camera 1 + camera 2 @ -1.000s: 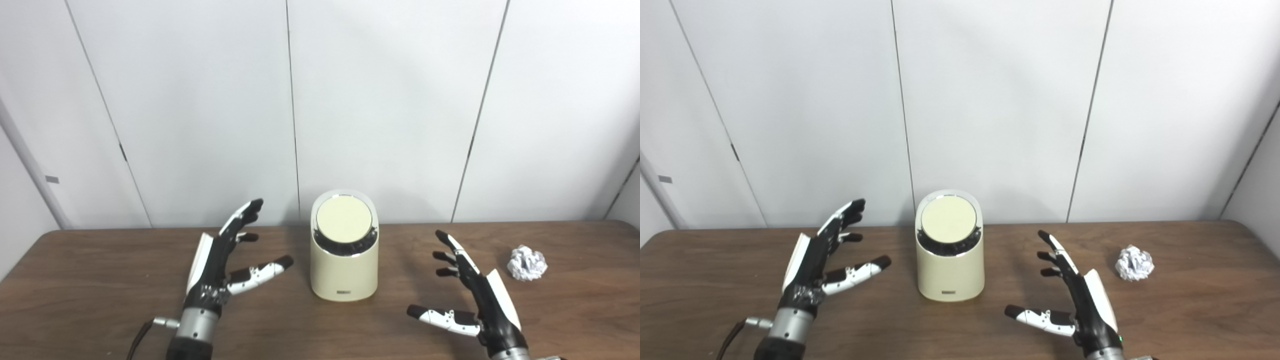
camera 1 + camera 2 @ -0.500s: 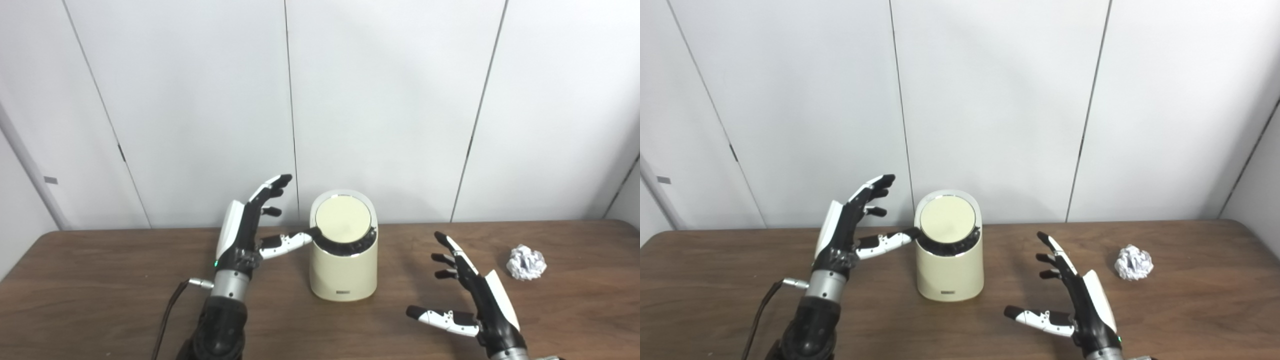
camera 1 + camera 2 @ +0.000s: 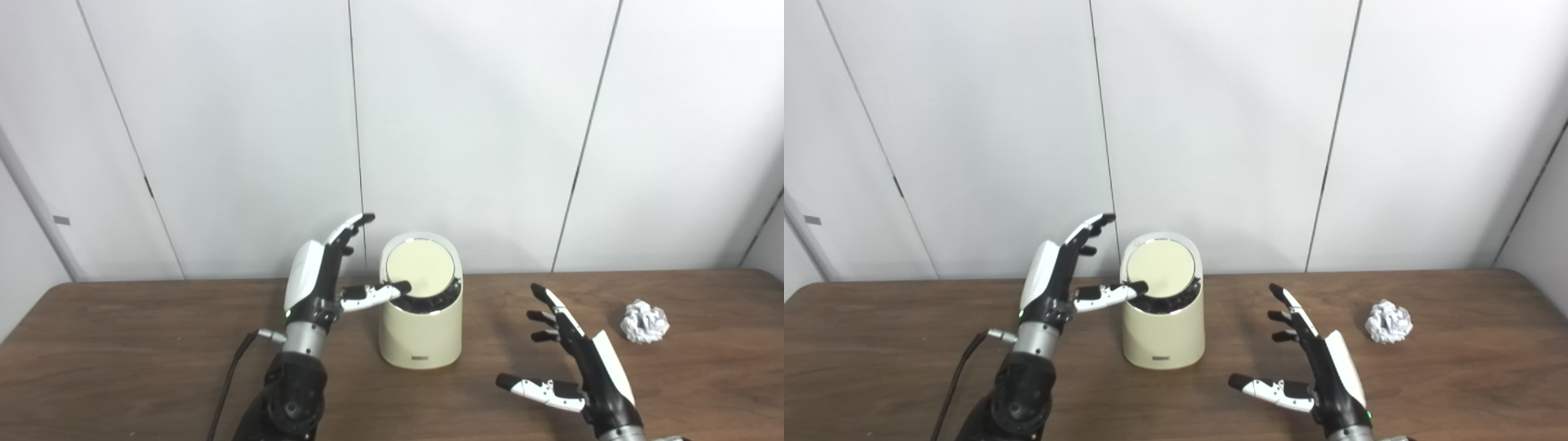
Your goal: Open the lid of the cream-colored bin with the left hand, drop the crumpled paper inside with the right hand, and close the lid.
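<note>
Lid not yet open: your table (image 3: 122, 343) holds the cream bin (image 3: 420, 334), lid (image 3: 420, 267) down.

Your left hand (image 3: 324, 275), spread and empty, nears the lid's edge; right hand (image 3: 576, 361) waits open; crumpled paper (image 3: 644, 321) lies far right, untouched.

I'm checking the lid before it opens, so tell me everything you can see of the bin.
The bin is a small cream-colored cylinder with a glossy, plastic look, upright on the table near the wall. Its top slants toward the camera, with a round cream lid inside a dark shiny ring. The lid looks shut. A small dark label sits low on the front. The left hand is open, its thumb tip just in front of the lid's lower left edge. Neither hand touches the bin.
</note>
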Controlling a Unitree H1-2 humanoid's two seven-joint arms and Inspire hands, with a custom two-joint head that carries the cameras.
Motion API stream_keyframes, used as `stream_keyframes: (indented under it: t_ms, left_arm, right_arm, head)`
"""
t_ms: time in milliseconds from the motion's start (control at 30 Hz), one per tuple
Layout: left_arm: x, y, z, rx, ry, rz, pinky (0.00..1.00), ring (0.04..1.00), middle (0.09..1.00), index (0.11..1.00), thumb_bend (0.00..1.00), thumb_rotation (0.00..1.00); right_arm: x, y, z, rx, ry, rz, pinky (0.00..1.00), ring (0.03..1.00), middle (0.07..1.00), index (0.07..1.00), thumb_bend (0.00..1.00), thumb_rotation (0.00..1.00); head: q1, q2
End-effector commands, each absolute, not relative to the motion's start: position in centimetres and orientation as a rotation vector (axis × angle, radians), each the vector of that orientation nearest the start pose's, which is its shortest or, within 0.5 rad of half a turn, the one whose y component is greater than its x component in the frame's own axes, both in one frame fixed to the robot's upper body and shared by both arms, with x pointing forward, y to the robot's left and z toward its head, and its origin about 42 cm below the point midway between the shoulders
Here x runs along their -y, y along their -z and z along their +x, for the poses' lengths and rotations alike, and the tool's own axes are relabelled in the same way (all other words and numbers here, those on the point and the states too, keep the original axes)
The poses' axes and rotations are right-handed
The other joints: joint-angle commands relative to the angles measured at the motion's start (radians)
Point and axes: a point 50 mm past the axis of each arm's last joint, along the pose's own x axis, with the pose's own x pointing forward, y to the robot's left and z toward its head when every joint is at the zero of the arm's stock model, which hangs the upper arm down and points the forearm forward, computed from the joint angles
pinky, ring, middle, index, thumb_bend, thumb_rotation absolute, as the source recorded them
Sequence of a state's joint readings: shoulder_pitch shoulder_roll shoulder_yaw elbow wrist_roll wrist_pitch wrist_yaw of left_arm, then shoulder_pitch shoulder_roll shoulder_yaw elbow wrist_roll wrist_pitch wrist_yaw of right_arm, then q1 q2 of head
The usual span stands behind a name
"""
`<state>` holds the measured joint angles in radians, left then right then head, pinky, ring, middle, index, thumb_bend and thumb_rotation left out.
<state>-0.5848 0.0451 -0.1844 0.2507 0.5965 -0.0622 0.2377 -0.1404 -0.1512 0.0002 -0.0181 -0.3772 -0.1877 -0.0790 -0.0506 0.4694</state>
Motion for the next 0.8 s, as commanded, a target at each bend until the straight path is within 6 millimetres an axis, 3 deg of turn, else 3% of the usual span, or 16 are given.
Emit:
stream_keyframes:
  t_ms: [0, 767]
  left_arm:
    - [-12.2, -26.5, 44.4, 0.638, -0.041, 0.696, 0.84, 0.988, 0.945, 0.915, 0.90, 0.28]
    - [-11.2, -27.6, 45.7, 0.643, -0.050, 0.804, 0.93, 1.000, 0.977, 0.936, 0.93, 0.25]
  right_arm:
    - [23.9, -17.9, 33.0, 0.454, 0.049, -0.512, 0.68, 0.813, 0.930, 0.905, 0.89, 0.35]
    - [23.5, -18.1, 33.2, 0.466, 0.051, -0.499, 0.68, 0.815, 0.936, 0.908, 0.89, 0.34]
  head:
    - [-0.003, 0.000]
    - [-0.011, -0.002]
